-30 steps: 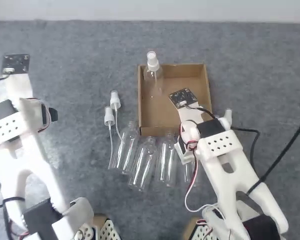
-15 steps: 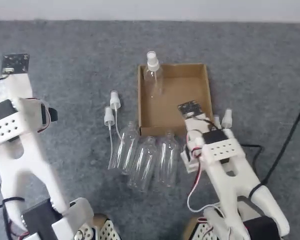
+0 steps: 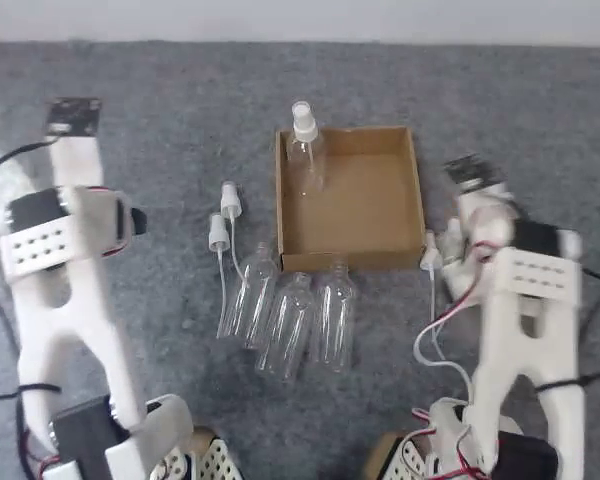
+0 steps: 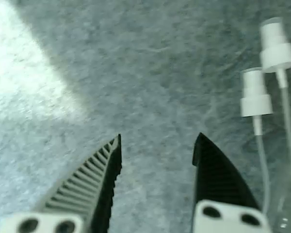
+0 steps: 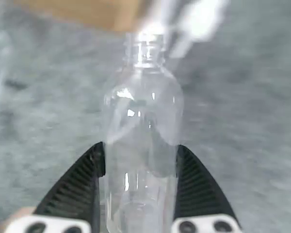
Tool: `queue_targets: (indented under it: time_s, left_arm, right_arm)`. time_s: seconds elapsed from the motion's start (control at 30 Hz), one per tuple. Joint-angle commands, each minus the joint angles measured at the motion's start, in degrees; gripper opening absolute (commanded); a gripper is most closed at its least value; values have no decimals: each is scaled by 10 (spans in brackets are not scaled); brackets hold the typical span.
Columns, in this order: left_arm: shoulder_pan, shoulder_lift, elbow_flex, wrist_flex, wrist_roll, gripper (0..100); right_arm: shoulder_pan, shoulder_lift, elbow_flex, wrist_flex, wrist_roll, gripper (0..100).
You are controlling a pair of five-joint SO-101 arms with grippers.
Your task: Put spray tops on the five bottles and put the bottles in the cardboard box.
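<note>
My right gripper is clamped around the body of 1 uncapped clear bottle, near a corner of the cardboard box. My left gripper hangs partly open over bare carpet, near 2 loose spray tops. 3 bottles lie in front of the box, and 1 capped bottle is inside. I judge the smooth plastic could twist or slip in my jaws. A top's long dip tube could also miss the narrow neck and bend.

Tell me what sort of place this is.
Probably a robot test bench: two white arms stand over a grey carpeted table, with a cardboard box, clear bottles and loose spray tops laid out.
</note>
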Motion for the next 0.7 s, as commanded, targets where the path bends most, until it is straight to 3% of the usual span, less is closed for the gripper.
queue_targets:
  time_s: [0.0,0.17,0.33,0.53,0.67]
  left_arm:
    - [62,-1,-7,-1,40,224]
    - [147,9,-3,-62,105,222]
    - [208,103,-35,-132,165,221]
    - [220,287,-200,-132,195,194]
    - [224,403,-335,-86,199,186]
  right_arm:
    - [117,-23,-70,3,93,7]
    - [218,-22,-27,-103,135,9]
    - [247,37,13,-202,149,9]
    - [257,150,-19,-230,160,9]
    - [271,174,-35,-230,163,9]
